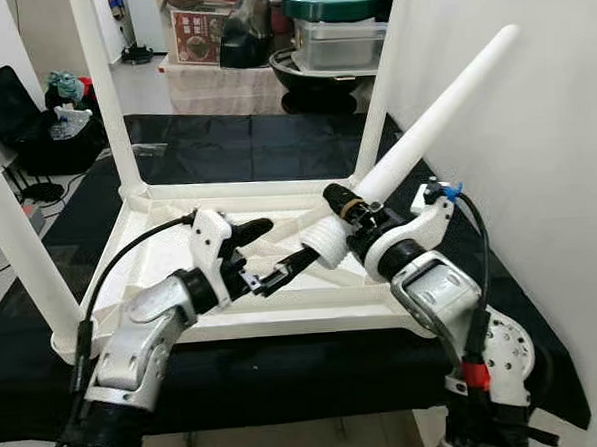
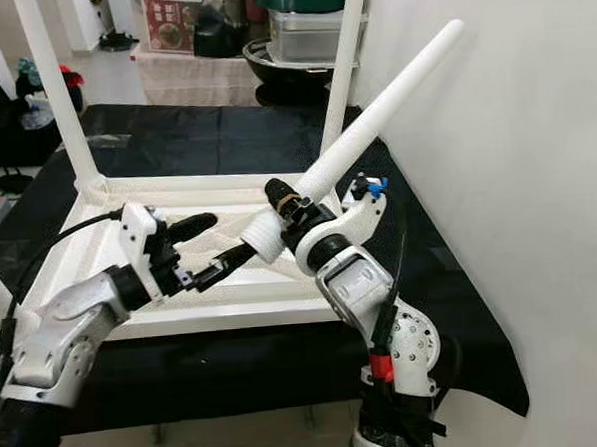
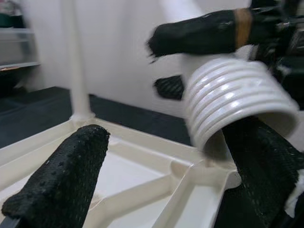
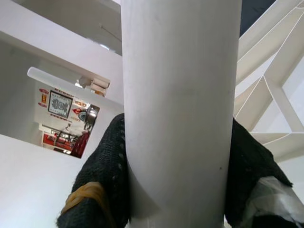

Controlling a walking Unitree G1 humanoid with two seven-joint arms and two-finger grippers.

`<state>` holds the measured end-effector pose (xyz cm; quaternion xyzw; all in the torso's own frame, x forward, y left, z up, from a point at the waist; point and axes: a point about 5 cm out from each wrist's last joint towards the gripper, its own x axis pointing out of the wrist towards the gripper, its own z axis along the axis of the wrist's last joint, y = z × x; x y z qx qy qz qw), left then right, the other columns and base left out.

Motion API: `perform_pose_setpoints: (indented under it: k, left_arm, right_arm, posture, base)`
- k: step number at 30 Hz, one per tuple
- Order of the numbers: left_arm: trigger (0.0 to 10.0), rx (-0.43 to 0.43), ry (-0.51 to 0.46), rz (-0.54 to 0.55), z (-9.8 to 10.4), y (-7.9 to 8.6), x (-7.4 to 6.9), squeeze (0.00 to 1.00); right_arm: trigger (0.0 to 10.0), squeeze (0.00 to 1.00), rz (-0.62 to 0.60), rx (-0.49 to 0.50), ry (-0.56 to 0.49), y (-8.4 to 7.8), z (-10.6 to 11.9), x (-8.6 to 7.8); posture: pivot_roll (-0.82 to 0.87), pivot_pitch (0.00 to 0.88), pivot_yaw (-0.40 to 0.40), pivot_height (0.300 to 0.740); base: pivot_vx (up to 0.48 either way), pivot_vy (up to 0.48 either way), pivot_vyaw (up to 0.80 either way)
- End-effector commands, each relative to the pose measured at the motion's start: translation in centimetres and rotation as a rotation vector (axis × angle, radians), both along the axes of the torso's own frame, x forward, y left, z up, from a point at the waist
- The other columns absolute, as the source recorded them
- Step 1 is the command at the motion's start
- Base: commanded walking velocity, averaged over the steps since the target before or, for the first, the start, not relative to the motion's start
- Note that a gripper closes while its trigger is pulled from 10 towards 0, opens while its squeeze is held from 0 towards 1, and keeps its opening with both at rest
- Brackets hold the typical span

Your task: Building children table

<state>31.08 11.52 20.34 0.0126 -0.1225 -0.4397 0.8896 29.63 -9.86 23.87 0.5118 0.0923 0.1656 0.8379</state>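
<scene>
An upturned white children table top is lying in the lower middle of the left eye view on a black cloth, with three white legs already standing up from its corners: one at the far left edge, one in the upper left and one at upper centre-right. The right tool is gripping a fourth loose leg, its black fingers pressing on both sides of the shaft; the leg is slanting from centre frame toward the upper right along a white wall. Its ribbed threaded end is hanging well above the table top's middle. The left tool is spreading open, its lower fingertip reaching to the threaded end, the upper finger apart.
</scene>
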Motion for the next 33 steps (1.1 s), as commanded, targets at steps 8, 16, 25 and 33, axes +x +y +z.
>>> perform_pose_setpoints:
  k: [8,16,25,33]
  left_arm:
    - [7.4,0.003,-0.002,-0.015,-0.3,-0.9,0.4,0.0]
    - [0.0,-0.007,-0.032,0.035,-0.3,-0.6,0.9,0.0]
    - [0.0,-0.045,-0.057,0.087,-0.1,-0.2,1.4,0.0]
    - [0.0,-0.051,-0.069,0.09,0.0,-0.3,1.4,0.0]
  right_arm:
    - [0.0,0.0,0.086,0.134,-0.039,2.8,2.2,-0.6]
    - [0.0,0.0,0.093,0.136,-0.036,2.8,2.3,-0.7]
    - [0.0,0.0,0.106,0.133,-0.04,2.9,2.4,-0.9]
    - [2.7,0.0,0.102,0.105,-0.024,2.7,2.2,-0.7]
  posture:
    - [0.05,0.0,-0.062,0.74]
    - [0.05,0.0,-0.063,0.74]
    - [0.05,0.0,-0.064,0.74]
    - [0.04,0.0,-0.065,0.74]
  base:
    - [0.0,0.0,0.0]
    - [0.0,0.0,0.0]
    - [0.0,0.0,0.0]
    - [0.0,0.0,0.0]
